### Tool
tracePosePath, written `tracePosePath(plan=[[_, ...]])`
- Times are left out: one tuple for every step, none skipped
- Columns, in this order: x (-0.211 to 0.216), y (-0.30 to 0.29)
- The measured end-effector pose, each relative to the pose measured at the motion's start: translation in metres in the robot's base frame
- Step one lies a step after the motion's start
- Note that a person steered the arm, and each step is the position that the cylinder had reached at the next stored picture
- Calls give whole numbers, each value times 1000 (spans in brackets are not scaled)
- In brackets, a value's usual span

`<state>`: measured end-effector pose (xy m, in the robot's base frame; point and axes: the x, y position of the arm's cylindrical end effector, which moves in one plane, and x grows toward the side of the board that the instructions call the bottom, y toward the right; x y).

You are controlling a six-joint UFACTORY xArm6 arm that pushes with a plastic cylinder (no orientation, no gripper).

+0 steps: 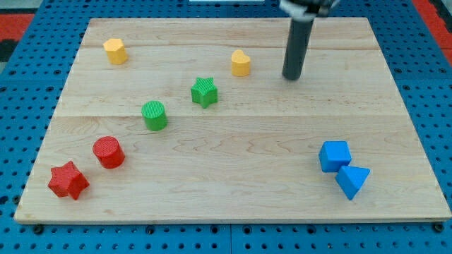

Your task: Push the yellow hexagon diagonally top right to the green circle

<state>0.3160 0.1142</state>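
The yellow hexagon (115, 51) sits near the board's top left corner. The green circle (154, 115) stands below and to the right of it, left of centre. My tip (292, 76) is at the end of the dark rod in the upper right part of the board, far to the right of both blocks and touching none. The nearest block to the tip is the yellow heart (241, 63), a little to its left.
A green star (204, 92) lies between the green circle and the yellow heart. A red circle (109, 152) and a red star (68, 180) sit at the bottom left. A blue cube (335, 155) and a blue triangle (352, 180) touch at the bottom right.
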Motion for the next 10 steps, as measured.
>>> tracePosePath(plan=[[-69, -94], [-89, -181], [-10, -229], [54, -292], [3, -401], [-52, -337], [-27, -231], [-49, -328], [22, -311], [15, -243]])
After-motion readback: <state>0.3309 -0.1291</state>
